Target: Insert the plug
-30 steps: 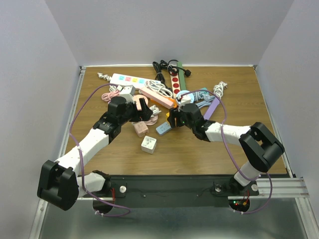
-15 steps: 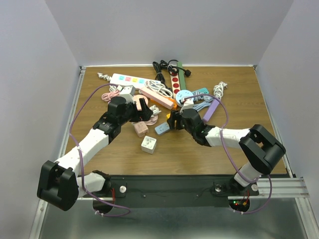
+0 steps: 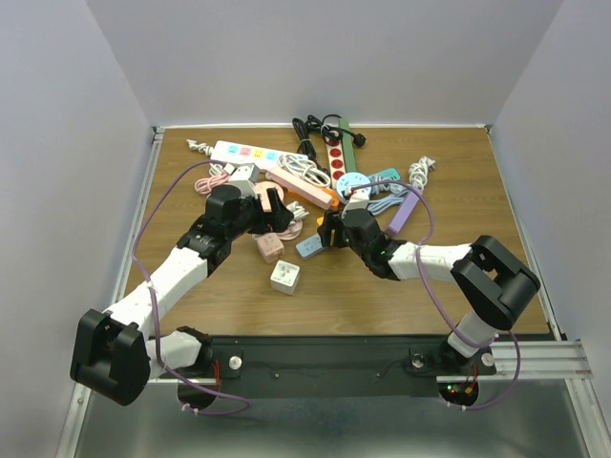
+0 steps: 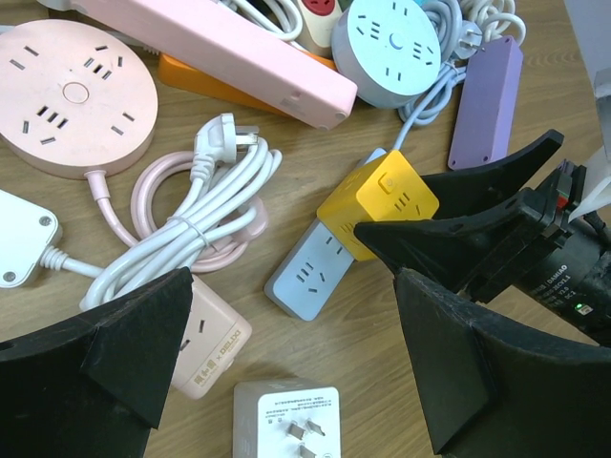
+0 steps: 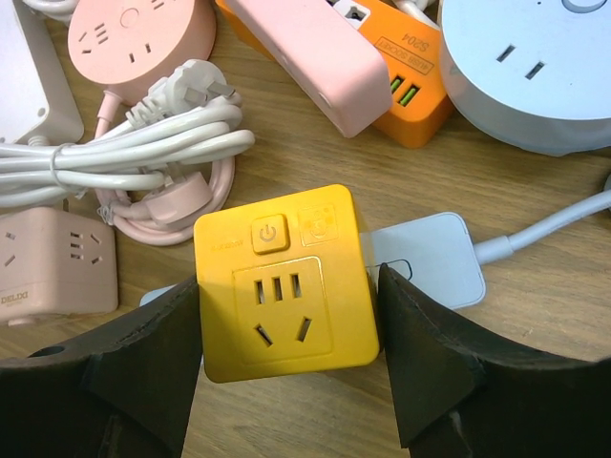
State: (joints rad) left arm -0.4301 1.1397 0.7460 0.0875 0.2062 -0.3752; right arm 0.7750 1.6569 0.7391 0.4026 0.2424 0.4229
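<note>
My right gripper point(image 5: 286, 307) is shut on a yellow cube socket point(image 5: 284, 284), one finger on each side, its socket face toward the camera. The cube also shows in the top view point(image 3: 329, 227) and the left wrist view point(image 4: 378, 202), over the end of a grey-blue socket block point(image 4: 313, 274). A white cube plug adapter point(image 4: 284, 422) lies prongs up on the table, also in the top view point(image 3: 285, 276). My left gripper point(image 4: 286, 329) is open and empty, above the white adapter and a pink adapter point(image 4: 208, 342). It is left of the right gripper point(image 3: 332, 229) in the top view.
A coiled white cord with plug point(image 4: 205, 215), a round pink socket point(image 4: 72, 95), a long pink strip point(image 4: 239, 52), an orange strip point(image 5: 406, 81), a round blue socket point(image 4: 391, 48) and a purple strip point(image 4: 487, 100) crowd the far side. Bare wood lies toward the near edge point(image 3: 315, 310).
My right gripper has shifted slightly left with the yellow cube in it. The left arm has not moved.
</note>
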